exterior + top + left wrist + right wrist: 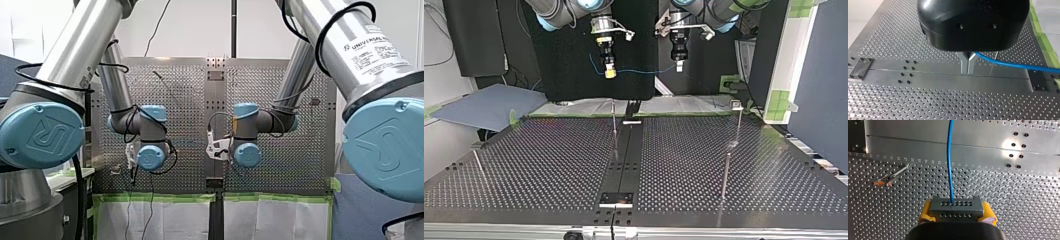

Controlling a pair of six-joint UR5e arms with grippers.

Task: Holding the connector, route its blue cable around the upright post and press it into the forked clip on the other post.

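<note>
My right gripper [957,213] has its yellow pads shut on a grey connector [956,205]. The blue cable [949,162] runs straight ahead from the connector. In the top view the cable [644,70] hangs almost level between my right gripper [609,71] and my left gripper [679,65], both high above the table. My left gripper's metal fingers [967,71] are shut on the cable [1010,64], which leads away to one side. A thin upright post [614,120] stands near the table's middle. A taller post with a clip on top [736,106] stands at the view's right.
Another post [725,170] stands nearer the camera at the top view's right, and a short one [478,161] at its left. A plain metal strip [624,160] runs down the perforated table's middle. A post with an orange top [889,180] shows beside my right gripper.
</note>
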